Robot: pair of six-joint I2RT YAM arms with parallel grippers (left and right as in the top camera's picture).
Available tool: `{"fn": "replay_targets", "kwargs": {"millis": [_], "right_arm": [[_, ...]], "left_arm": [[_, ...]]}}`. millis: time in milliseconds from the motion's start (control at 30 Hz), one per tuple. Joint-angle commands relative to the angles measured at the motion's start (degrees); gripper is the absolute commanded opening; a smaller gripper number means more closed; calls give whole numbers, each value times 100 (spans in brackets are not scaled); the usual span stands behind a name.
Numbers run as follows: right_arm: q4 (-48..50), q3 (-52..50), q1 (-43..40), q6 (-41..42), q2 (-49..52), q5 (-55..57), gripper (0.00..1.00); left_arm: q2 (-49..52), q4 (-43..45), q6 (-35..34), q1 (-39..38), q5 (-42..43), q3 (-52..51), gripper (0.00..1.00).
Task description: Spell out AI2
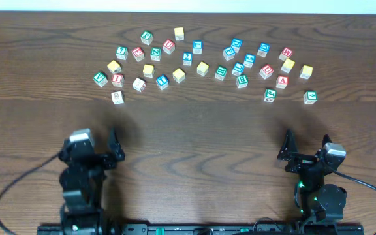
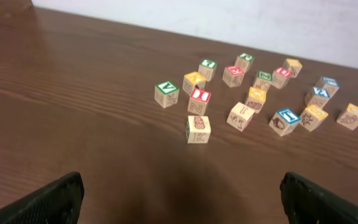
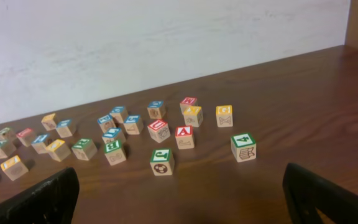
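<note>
Several small wooden letter blocks lie scattered across the far half of the dark wooden table point(image 1: 194, 143). A red A block point(image 1: 281, 81) sits right of centre and also shows in the right wrist view point(image 3: 184, 137). A red I block point(image 1: 117, 79) sits at the far left and also shows in the left wrist view point(image 2: 199, 99). A blue block that seems to read 2 point(image 1: 187, 58) sits mid-cluster. My left gripper point(image 1: 115, 147) point(image 2: 180, 186) is open and empty, well short of the blocks. My right gripper point(image 1: 305, 145) point(image 3: 180, 177) is open and empty, also short of them.
The nearest blocks are a pale one point(image 1: 117, 97) point(image 2: 198, 129) on the left, and a green J block point(image 1: 269, 95) point(image 3: 161, 161) and a green 4 block point(image 1: 310, 96) point(image 3: 243, 147) on the right. A white wall point(image 3: 166, 43) backs the table.
</note>
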Motion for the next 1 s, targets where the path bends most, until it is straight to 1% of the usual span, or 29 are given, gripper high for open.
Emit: {"fn": "replay_targets", "kwargs": {"millis": [0, 67, 200, 333, 367, 533, 700, 800, 967], "right_arm": [[-17, -13, -50, -35, -22, -33, 99], [-15, -13, -50, -35, -22, -33, 99], [-15, -13, -50, -37, -22, -33, 99], [-17, -13, -50, -35, -22, -33, 99], [-17, -13, -50, -35, -22, -33, 99], [-17, -13, -50, -37, -22, -33, 99], [-15, -13, -50, -35, -22, -33, 99], [-17, -13, -50, -35, -22, -33, 99], [-17, -13, -50, -35, -22, -31, 99]], "left_arm": [[1108, -13, -26, 28, 42, 957, 99], [1696, -179, -28, 26, 179, 1478, 99], [2708, -883, -28, 22, 448, 2577, 99], [3722, -2002, -28, 22, 446, 3858, 99], [4076, -2448, -28, 22, 446, 4369, 99], [5252, -3923, -26, 15, 446, 6210, 99], [6175, -4968, -24, -170, 446, 7691, 99], [6579, -5257, 66, -389, 442, 8181, 99], [6966, -5243, 103, -728, 446, 8238, 99]]}}
